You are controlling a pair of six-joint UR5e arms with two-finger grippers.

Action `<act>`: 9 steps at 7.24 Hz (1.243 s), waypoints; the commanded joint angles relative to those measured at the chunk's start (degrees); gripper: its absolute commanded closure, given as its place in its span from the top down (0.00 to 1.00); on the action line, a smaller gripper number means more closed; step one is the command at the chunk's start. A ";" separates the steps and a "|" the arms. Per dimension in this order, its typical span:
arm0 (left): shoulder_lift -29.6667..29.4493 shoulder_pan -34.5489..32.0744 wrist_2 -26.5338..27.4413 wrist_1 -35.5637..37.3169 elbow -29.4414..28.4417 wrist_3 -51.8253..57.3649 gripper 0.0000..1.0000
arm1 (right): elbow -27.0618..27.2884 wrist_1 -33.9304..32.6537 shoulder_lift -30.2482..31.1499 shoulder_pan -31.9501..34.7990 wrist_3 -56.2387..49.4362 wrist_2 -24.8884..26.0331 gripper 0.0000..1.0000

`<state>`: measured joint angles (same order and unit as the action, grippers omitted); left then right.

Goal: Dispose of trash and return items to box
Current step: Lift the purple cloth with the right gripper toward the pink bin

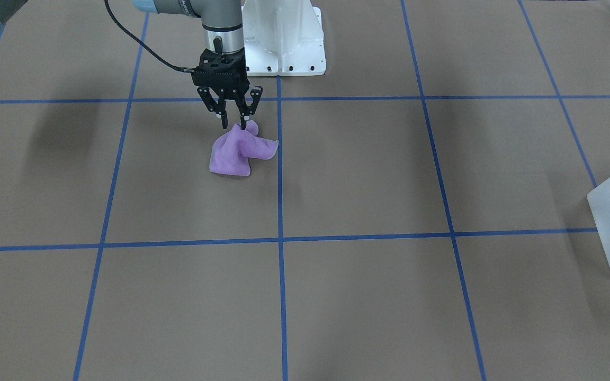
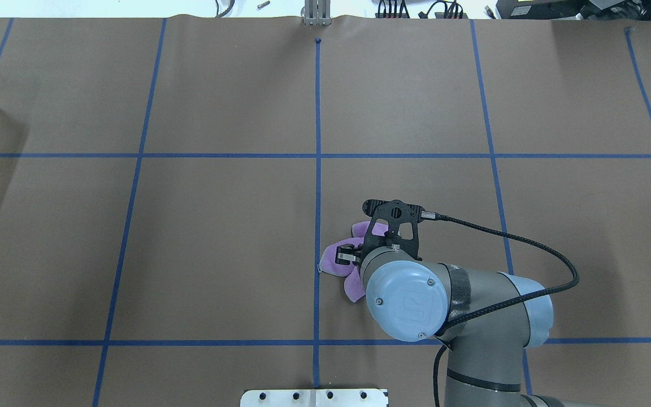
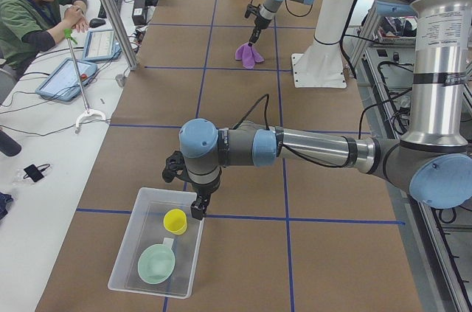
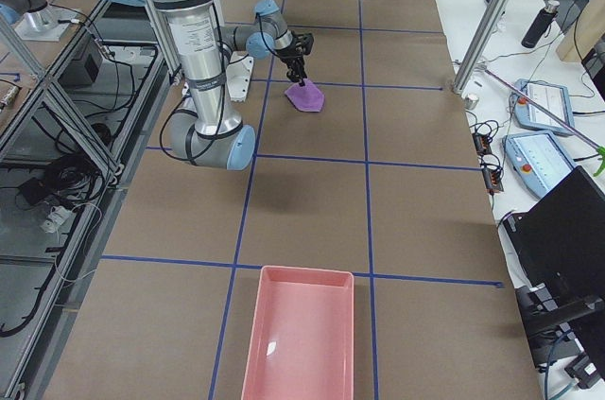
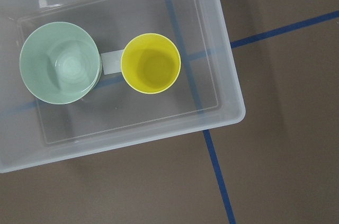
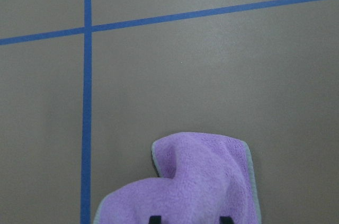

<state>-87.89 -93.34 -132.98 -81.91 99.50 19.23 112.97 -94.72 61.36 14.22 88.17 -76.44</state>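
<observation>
right hand (image 1: pixel 233 126): pointed down at a slant, fingers partly open just above the purple cloth (image 1: pixel 233 156).
purple cloth: lying crumpled just below the fingers, lower edges resting on the counter (image 1: pixel 363 174); just at 9 o'clock of a blue tape line (image 1: pixel 279 174) in the front-facing view.
left hand (image 3: pixel 196 207): seen only from the left-end camera, hanging over the box close to its rim; wide or narrow, cannot tell.
box (image 5: pixel 229 83): frosted white, set on the counter, cut off at the 3 o'clock edge of the front-facing view; well apart from the purple cloth.
yellow cup (image 5: pixel 151 63): upright, mouth up, inside the box; at 3 o'clock of the pale green bowl (image 5: pixel 60 63) in the left wrist view.
pale green bowl: also inside the box, mouth up, just beside the yellow cup; touching or not, cannot tell.
pink tray (image 4: pixel 301 343): on the counter at 6 o'clock in the right-end view, well apart from the purple cloth.
</observation>
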 commanded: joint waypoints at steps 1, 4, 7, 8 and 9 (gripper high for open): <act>0.00 0.00 -0.08 0.00 0.00 -0.07 0.99 | -0.03 0.07 -0.27 0.45 -0.19 0.15 0.45; 0.00 0.09 -0.08 0.00 -0.09 -0.07 0.99 | -1.00 0.15 -0.36 0.45 -0.11 0.15 0.22; 0.00 0.00 -0.08 0.00 -0.09 -0.07 0.99 | -0.04 -0.11 -1.41 1.24 -0.10 0.41 0.00; 0.00 0.00 0.00 0.00 -0.26 -0.07 0.99 | 2.05 -0.46 -1.24 2.81 -0.45 -0.20 0.00; 0.00 0.00 0.00 0.09 -0.61 -0.07 0.99 | 3.90 -2.38 -1.24 5.52 -3.41 -2.20 0.00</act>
<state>-87.89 -93.33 -133.01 -81.90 99.20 19.16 114.69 -95.49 60.15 17.09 87.14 -76.94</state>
